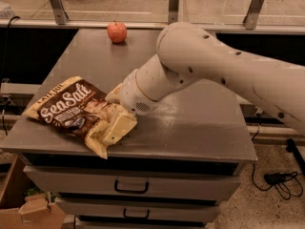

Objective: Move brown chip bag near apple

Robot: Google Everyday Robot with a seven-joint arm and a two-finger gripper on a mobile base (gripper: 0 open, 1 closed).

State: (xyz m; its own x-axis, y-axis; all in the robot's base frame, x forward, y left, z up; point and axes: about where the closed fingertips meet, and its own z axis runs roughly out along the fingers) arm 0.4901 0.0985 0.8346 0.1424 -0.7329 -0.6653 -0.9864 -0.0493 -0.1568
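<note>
Now gripper (117,112) at brown chip bag (69,109); apple (116,32) well apart

Gripper (116,125) sits low over the front-left of the grey cabinet top (200,128), resting on the right-hand tan edge of the brown chip bag (71,109), with the arm (224,66) coming in from the right and its wrist housing hiding most of the gripper. The bag lies flat, "Sea Salt" lettering up, stretching left from the gripper to the cabinet's left edge. The apple (116,31) stands well beyond the gripper at the far edge; drawers (131,187) are directly below, with a cardboard box (28,213) down-left.
</note>
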